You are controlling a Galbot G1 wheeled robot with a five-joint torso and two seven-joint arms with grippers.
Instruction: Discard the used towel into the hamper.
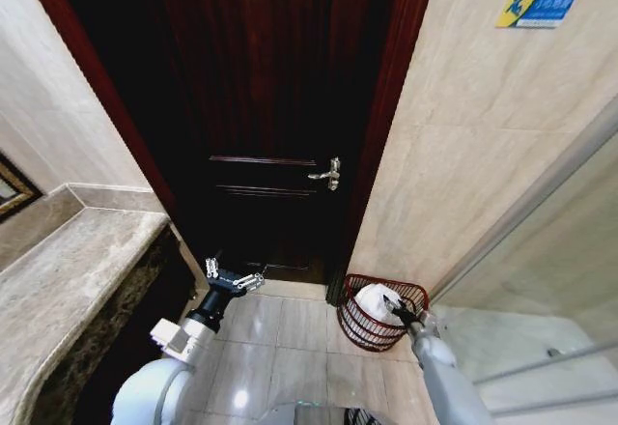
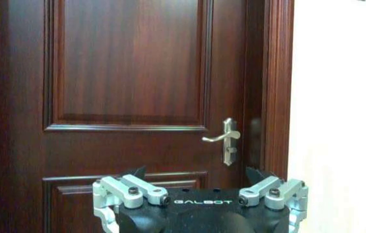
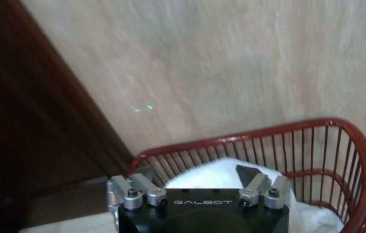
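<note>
Right tool (image 3: 196,180), fingers apart, hovers over the towel (image 1: 372,302) already lying inside the hamper (image 1: 358,326) by the wall (floor corner beside the door (image 2: 128,73)). Lifting straight up should avoid snagging cloth. Left tool (image 1: 233,279), open, idles facing the door.
</note>
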